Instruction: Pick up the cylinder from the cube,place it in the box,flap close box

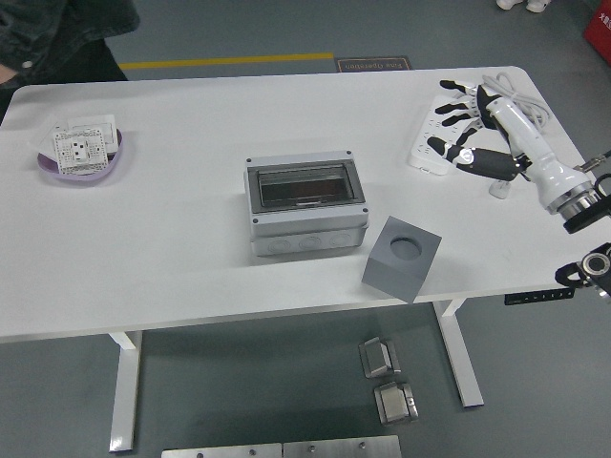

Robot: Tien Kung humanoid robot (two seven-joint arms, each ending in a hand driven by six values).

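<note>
Head view is showing the grey rectangular plastic enclosure box (307, 205) sitting near the middle of the white table (172, 248), with its dark tinted transparent flap lying flat over the opening, so the box is judged closed. No cylinder is showing anywhere on the table; whether it is lying inside behind the tinted flap cannot be told. Just beside the box, at its right front corner and apart from it, the grey cube with a round socket in its top face (402, 259) is standing with that socket empty.

Judged from this layout, the pick, the placing and the flap closing are reading as done, and the work is sitting at its closing stage, with the arm clear of the box.

The white-and-black five-fingered right hand (470, 131) is hovering well apart from the box, over the white power strip with its coiled white cable (441, 139) at the far right of the table; its fingers are spread and are holding nothing. The left arm is not showing.

At the far left, a lavender shallow bowl holding a white socket plate (81, 153) is resting untouched. A person's dark sleeve (57, 29) is showing at the top left corner, off the table.

The next move is calling only for confirming that the flap is latched.
</note>
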